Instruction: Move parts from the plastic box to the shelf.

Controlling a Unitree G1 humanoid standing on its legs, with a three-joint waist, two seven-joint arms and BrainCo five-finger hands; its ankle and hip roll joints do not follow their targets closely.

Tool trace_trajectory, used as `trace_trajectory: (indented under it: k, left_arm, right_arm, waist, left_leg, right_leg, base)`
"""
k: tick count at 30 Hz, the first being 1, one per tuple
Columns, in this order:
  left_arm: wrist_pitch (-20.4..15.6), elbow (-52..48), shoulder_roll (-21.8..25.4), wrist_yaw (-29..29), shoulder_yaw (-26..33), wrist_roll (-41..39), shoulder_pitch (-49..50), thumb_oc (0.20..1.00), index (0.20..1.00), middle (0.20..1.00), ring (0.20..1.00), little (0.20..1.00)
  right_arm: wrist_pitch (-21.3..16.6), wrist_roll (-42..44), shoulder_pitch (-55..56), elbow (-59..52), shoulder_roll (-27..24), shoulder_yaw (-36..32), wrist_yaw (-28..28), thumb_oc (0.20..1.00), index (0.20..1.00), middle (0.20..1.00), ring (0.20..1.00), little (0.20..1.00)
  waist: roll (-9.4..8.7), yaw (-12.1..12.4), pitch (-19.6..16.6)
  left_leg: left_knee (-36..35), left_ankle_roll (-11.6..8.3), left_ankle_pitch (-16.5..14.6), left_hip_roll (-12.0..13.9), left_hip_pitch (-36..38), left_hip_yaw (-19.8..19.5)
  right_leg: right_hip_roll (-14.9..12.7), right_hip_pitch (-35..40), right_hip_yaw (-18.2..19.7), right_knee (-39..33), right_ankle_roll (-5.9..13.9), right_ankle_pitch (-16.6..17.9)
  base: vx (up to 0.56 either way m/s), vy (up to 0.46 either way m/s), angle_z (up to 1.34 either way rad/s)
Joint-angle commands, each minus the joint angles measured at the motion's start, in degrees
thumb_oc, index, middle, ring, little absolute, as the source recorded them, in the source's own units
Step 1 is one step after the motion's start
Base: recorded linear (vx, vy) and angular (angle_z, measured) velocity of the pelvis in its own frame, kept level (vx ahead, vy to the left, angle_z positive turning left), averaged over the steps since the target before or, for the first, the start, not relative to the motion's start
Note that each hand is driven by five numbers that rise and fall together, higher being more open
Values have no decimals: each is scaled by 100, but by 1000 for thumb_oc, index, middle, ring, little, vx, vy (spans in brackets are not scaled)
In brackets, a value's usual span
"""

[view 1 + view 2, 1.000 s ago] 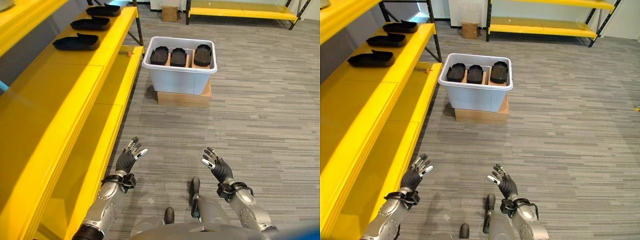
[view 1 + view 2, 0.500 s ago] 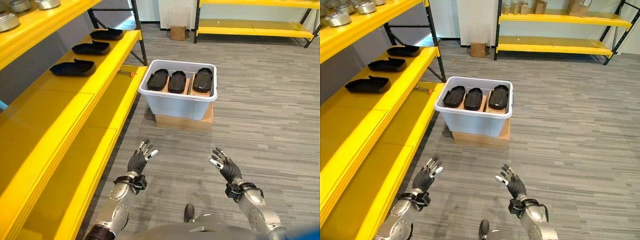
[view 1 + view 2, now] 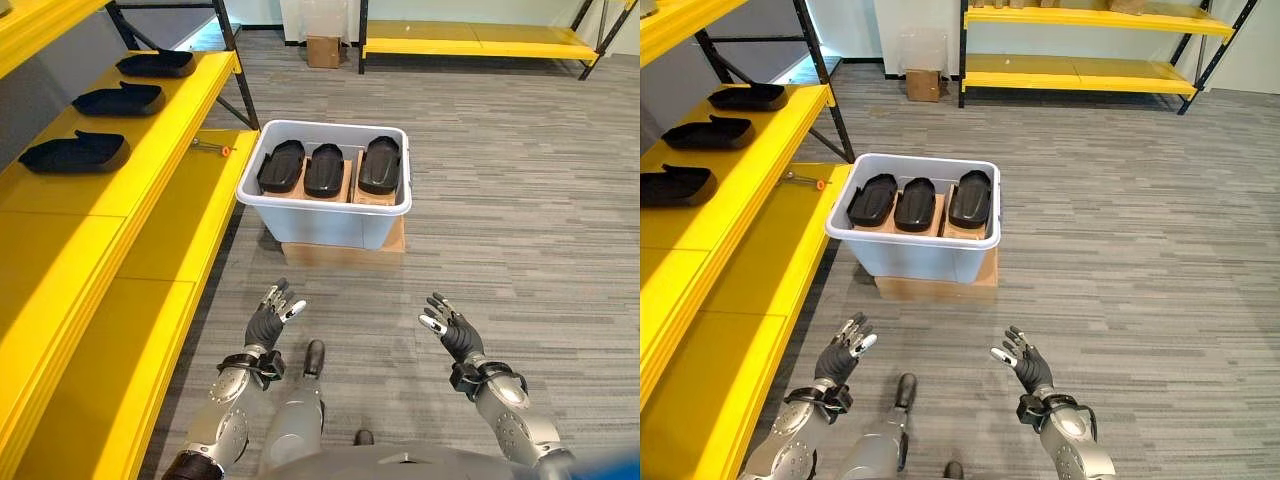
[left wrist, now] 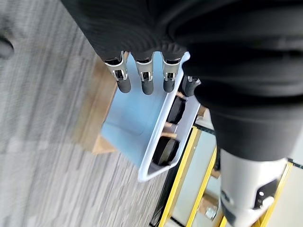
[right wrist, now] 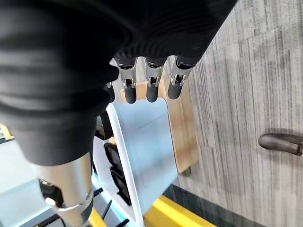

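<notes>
A pale grey plastic box (image 3: 322, 222) stands on a flat cardboard base (image 3: 340, 251) on the floor ahead of me. Three black moulded parts (image 3: 331, 168) lie side by side inside it. Three more black parts (image 3: 73, 153) rest on the yellow shelf (image 3: 120, 200) to my left. My left hand (image 3: 266, 322) and right hand (image 3: 449, 332) hover well above the carpet, short of the box, both open and holding nothing. The box (image 4: 137, 123) shows past the left fingers, and the box (image 5: 142, 156) past the right fingers.
A small tool with an orange tip (image 3: 212, 148) lies on the lower shelf level near the box. A cardboard box (image 3: 323, 50) stands at the far wall beside another yellow rack (image 3: 470, 38). Grey carpet spreads to the right.
The view has swung right and the box now sits closer and more central. Both hands stay raised and open as before.
</notes>
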Motion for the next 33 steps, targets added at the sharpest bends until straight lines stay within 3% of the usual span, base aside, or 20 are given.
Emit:
trace_trajectory:
  k: [1, 2, 3, 8, 10, 11, 12, 13, 15, 16, 19, 20, 22, 23, 24, 26, 30, 33]
  left_arm:
    - [-338, -424, 219, -51, -2, 36, -52, 1000, 1000, 1000, 1000, 1000]
    - [-338, -425, 220, -51, -2, 36, -52, 1000, 1000, 1000, 1000, 1000]
    - [-341, -455, 233, -35, 20, -27, -65, 1000, 1000, 1000, 1000, 1000]
    - [-342, -535, 314, 37, 41, -83, -85, 1000, 1000, 1000, 1000, 1000]
    - [-316, -572, 368, 64, 52, -71, -84, 1000, 1000, 1000, 1000, 1000]
    - [-316, -572, 369, 64, 52, -71, -84, 1000, 1000, 1000, 1000, 1000]
    - [-297, -564, 426, 125, 71, -19, -109, 1000, 1000, 1000, 1000, 1000]
    - [-297, -565, 427, 125, 71, -19, -109, 1000, 1000, 1000, 1000, 1000]
    - [-274, -585, 505, 143, 68, 36, -145, 1000, 1000, 1000, 1000, 1000]
    - [-268, -565, 506, 123, 65, 38, -143, 1000, 1000, 1000, 1000, 1000]
    - [-260, -555, 509, 40, 49, 6, -87, 1000, 1000, 1000, 1000, 1000]
    - [-261, -555, 508, 39, 49, 6, -85, 1000, 1000, 1000, 1000, 1000]
    - [-259, -542, 490, -11, 26, -33, -42, 1000, 1000, 1000, 1000, 1000]
    - [-259, -547, 483, -31, 29, -37, -4, 1000, 1000, 1000, 1000, 1000]
    - [-259, -547, 483, -31, 29, -37, -4, 1000, 1000, 1000, 1000, 1000]
    - [-269, -530, 463, -95, 43, -39, 59, 1000, 1000, 1000, 1000, 1000]
    - [-242, -493, 414, -150, -7, 27, 96, 1000, 1000, 1000, 1000, 1000]
    - [-224, -455, 350, -160, -52, 60, 88, 1000, 1000, 1000, 1000, 1000]
  right_arm:
    - [-225, -62, 99, -371, 171, -100, 101, 1000, 1000, 1000, 1000, 1000]
    - [-225, -62, 100, -371, 172, -100, 101, 1000, 1000, 1000, 1000, 1000]
    - [-197, -48, 103, -411, 220, -107, 151, 1000, 1000, 1000, 1000, 1000]
    - [-151, -136, 6, -386, 296, -29, 146, 1000, 1000, 1000, 1000, 1000]
    - [-146, -127, -27, -372, 339, -9, 171, 1000, 1000, 1000, 1000, 1000]
    - [-146, -127, -27, -372, 339, -9, 171, 1000, 1000, 1000, 1000, 1000]
    - [-137, -136, -27, -372, 394, 10, 187, 1000, 1000, 1000, 1000, 1000]
    - [-138, -136, -28, -371, 394, 10, 187, 1000, 1000, 1000, 1000, 1000]
    - [-133, -175, 1, -385, 413, 46, 195, 1000, 1000, 1000, 1000, 1000]
    - [-124, -192, 15, -387, 417, 48, 189, 1000, 1000, 1000, 1000, 1000]
    - [-119, -119, 26, -405, 363, 71, 221, 1000, 1000, 1000, 1000, 1000]
    - [-119, -119, 27, -406, 362, 72, 221, 1000, 1000, 1000, 1000, 1000]
    - [-121, -73, 36, -395, 342, 61, 222, 1000, 1000, 1000, 1000, 1000]
    - [-124, -96, 28, -373, 310, 57, 204, 1000, 1000, 1000, 1000, 1000]
    - [-124, -96, 28, -373, 309, 57, 204, 1000, 1000, 1000, 1000, 1000]
    - [-119, -98, 18, -384, 272, 92, 224, 1000, 1000, 1000, 1000, 1000]
    - [-116, -90, 99, -368, 279, 106, 195, 1000, 1000, 1000, 1000, 1000]
    - [-125, -72, 153, -374, 265, 82, 186, 1000, 1000, 1000, 1000, 1000]
  waist:
    - [-125, 13, -417]
    - [-129, 16, -418]
    - [-160, 6, -476]
    - [-171, 56, -653]
    - [-152, 49, -632]
    - [-153, 50, -634]
    - [-99, -7, -538]
    - [-105, -3, -539]
    - [72, -89, -318]
    - [146, -106, -265]
    - [193, -230, -166]
    - [198, -237, -154]
    - [150, -261, -139]
    - [116, -267, -131]
    - [118, -268, -128]
    - [24, -282, -123]
    - [-67, -322, -257]
    - [-106, -333, -348]
  left_leg:
    - [-556, 21, 492, -20, 653, 154]
    - [-544, 23, 484, -24, 648, 159]
    - [-257, 118, 244, -202, 600, 297]
    - [6, 364, -237, -530, 696, 436]
    - [31, 477, -367, -603, 800, 450]
    - [32, 477, -367, -603, 798, 451]
    - [8, 607, -462, -693, 1004, 432]
    - [10, 610, -462, -698, 1000, 439]
    - [-124, 743, -540, -677, 1396, 450]
    - [-192, 752, -586, -619, 1529, 487]
    - [-253, 704, -614, -629, 1777, 423]
    - [-255, 700, -621, -622, 1796, 415]
    - [-269, 663, -684, -664, 1877, 424]
    - [-297, 610, -733, -660, 1969, 429]
    - [-298, 610, -733, -657, 1974, 428]
    - [-345, 548, -798, -693, 2109, 422]
    - [-468, 505, -903, -704, 2272, 385]
    - [-380, 430, -1028, -670, 2287, 383]
  right_leg:
    - [-579, -472, -71, 609, 836, -159]
    - [-584, -472, -68, 611, 839, -162]
    - [-775, -439, -58, 735, 947, -146]
    - [-1122, -614, 0, 1285, 1211, 53]
    - [-1173, -971, 55, 2057, 1305, 379]
    - [-1173, -973, 56, 2059, 1305, 378]
    - [-1260, -1386, 37, 3077, 1382, 1010]
    - [-1267, -1400, 45, 3097, 1385, 1001]
    - [-1452, -1848, -306, 4078, 1305, 1278]
    - [-1500, -2087, -556, 4135, 1232, 1060]
    - [-1195, -2445, -722, 3565, 1122, 556]
    - [-1189, -2418, -733, 3553, 1118, 551]
    - [-1108, -2490, -930, 2739, 1113, 486]
    - [-1065, -2505, -1043, 1944, 1154, 627]
    - [-1063, -2497, -1045, 1938, 1154, 629]
    - [-1028, -2431, -1039, 1044, 1236, 952]
    - [-857, -2270, -683, 704, 1203, 1079]
    - [-784, -2071, -662, 529, 1149, 1075]
  base:
    - [317, 213, -3]
    - [304, 240, 6]
    - [292, 237, 11]
    - [289, 243, -2]
    - [164, 170, -7]
    - [158, 224, -8]
    - [96, 154, -9]
    - [132, 235, -4]
    - [204, 267, 6]
    - [274, 241, 12]
    - [175, 58, 12]
    - [132, -2, 22]
    - [173, -30, 10]
    - [157, -41, -5]
    - [168, -64, -9]
    - [185, -89, -5]
    - [185, -87, 7]
    - [168, -95, 11]
